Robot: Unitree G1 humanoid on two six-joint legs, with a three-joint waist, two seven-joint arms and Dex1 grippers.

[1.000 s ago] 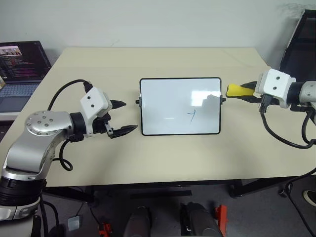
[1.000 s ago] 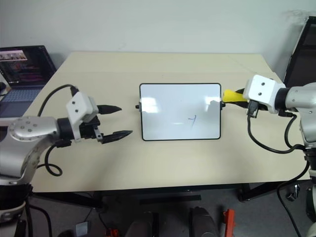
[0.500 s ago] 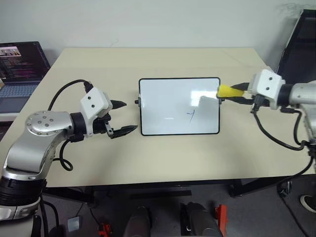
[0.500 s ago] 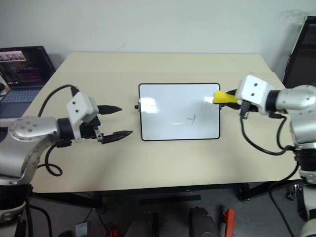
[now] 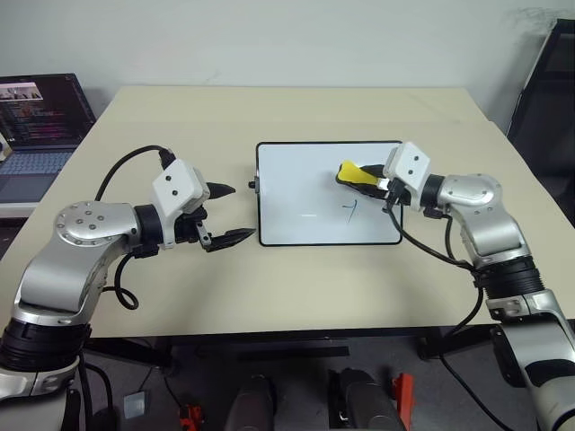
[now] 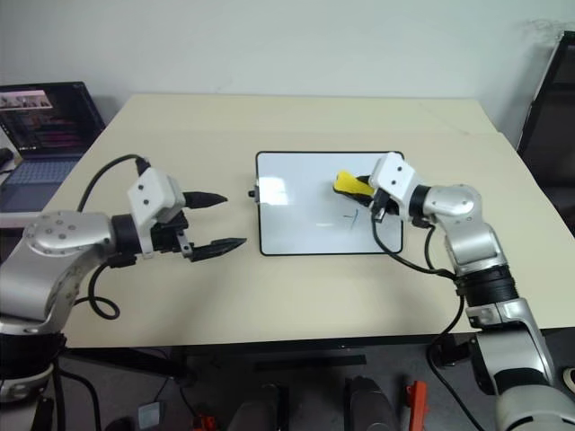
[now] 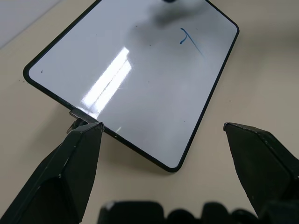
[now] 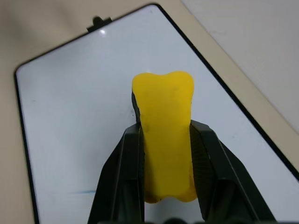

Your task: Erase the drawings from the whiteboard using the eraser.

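Eraser (image 8: 166, 135) tail hidden between right pincer (image 5: 364, 178) fingers, over whiteboard (image 5: 296, 193)

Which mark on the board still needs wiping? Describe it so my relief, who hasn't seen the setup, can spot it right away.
On the beige table lies the whiteboard, white with a thin black frame. The remaining drawing is a small thin blue hooked stroke in the board's right half, just below the yellow eraser held in the right gripper. Unlike the pale window glare and a faint dash left of it, it is blue ink.

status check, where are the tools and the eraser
Right tool shut on eraser, over the whiteboard. Left tool open, beside the board's left edge. Blue mark not yet wiped. Nothing in the way.
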